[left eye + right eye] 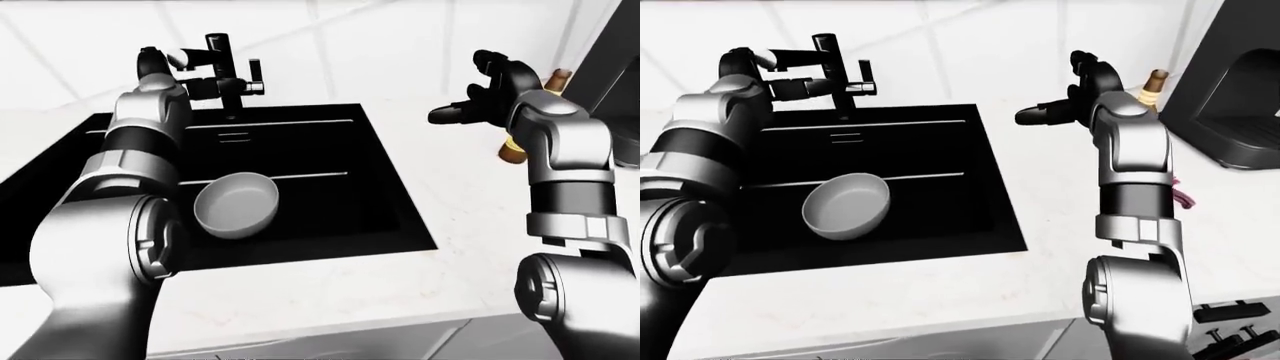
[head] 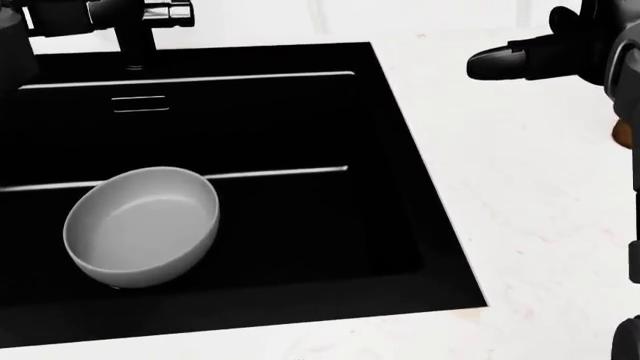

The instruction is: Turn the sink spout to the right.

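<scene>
I have the black sink (image 2: 390, 150) filling most of the head view, set into a white counter (image 2: 540, 217). The only thing in the basin is a grey bowl (image 2: 142, 225), at about 8 o'clock in the head view; it sits upright and slightly tilted, and its inside looks empty.

The faucet (image 1: 222, 71) stands at 12 o'clock of the sink on its far rim, a dark upright post with a side lever. The sink spout (image 1: 790, 55) runs from the top of the post out toward 9 o'clock in the right-eye view.

My left hand (image 1: 790, 88) is up at the faucet, fingers lying along the post just under the spout; I cannot tell whether they actually close round anything.

My right hand (image 1: 478, 101) hangs over the counter at about 2 o'clock of the sink, well apart from the faucet, fingers spread and holding nothing. A brown bottle (image 1: 1152, 82) peeks out just behind it, and a dark coffee machine (image 1: 1230, 97) stands at 3 o'clock in the right-eye view.
</scene>
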Motion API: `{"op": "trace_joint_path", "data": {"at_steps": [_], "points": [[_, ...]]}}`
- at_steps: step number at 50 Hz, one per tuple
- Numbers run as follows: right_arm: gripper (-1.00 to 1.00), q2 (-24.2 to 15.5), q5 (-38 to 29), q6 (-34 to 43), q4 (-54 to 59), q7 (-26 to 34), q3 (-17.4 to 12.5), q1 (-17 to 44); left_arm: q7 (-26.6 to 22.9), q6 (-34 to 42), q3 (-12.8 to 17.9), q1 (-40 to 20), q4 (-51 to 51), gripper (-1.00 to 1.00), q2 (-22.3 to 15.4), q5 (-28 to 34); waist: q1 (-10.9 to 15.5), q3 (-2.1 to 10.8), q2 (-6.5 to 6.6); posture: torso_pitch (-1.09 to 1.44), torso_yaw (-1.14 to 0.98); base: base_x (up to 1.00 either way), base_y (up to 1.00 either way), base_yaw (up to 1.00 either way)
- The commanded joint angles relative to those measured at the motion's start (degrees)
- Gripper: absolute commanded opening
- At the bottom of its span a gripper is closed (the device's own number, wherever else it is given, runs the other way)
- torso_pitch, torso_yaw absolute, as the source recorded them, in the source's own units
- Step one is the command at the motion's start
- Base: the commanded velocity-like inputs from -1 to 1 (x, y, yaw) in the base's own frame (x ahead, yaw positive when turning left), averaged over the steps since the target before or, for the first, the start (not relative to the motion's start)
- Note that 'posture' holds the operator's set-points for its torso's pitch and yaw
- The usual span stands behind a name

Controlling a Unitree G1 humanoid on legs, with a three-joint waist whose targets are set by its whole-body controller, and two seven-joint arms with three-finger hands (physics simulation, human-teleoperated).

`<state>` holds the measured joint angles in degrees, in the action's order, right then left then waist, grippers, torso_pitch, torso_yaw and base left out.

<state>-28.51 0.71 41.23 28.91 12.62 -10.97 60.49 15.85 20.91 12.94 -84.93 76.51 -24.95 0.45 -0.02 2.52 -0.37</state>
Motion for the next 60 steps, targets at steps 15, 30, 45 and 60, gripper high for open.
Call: {"op": "trace_joint_path", "data": {"at_steps": [15, 30, 45, 60], "points": [[1.0, -1.05, 0.14, -1.26, -2.99, -0.11, -0.66, 1.64, -0.25, -1.56, -0.88, -2.77, -2.78, 1.0, 1.26, 0.94, 0.15, 1.41, -0.35, -0.1, 0.0, 0.0, 0.0, 0.0], [1.0, -1.42, 0.76, -1.1, -4.27, -0.1, -1.12, 0.45, -1.09, -0.53, -1.98, -4.46, -4.22, 1.0, 3.03, 0.63, 0.32, 1.34, -0.65, -0.1, 0.0, 0.0, 0.0, 0.0], [1.0, -1.83, 1.0, 0.0, -5.49, -0.11, -1.17, 0.2, -1.6, 0.23, -3.1, -4.57, -5.38, 1.0, 4.9, 0.38, 0.37, 1.44, -0.9, -0.1, 0.0, 0.0, 0.0, 0.0], [1.0, -2.2, 1.1, 0.9, -6.48, 0.1, -1.48, 0.14, -1.25, 0.01, -3.59, -3.61, -5.81, 1.0, 6.69, 0.26, 0.44, 1.55, -1.02, -0.1, 0.0, 0.0, 0.0, 0.0]]}}
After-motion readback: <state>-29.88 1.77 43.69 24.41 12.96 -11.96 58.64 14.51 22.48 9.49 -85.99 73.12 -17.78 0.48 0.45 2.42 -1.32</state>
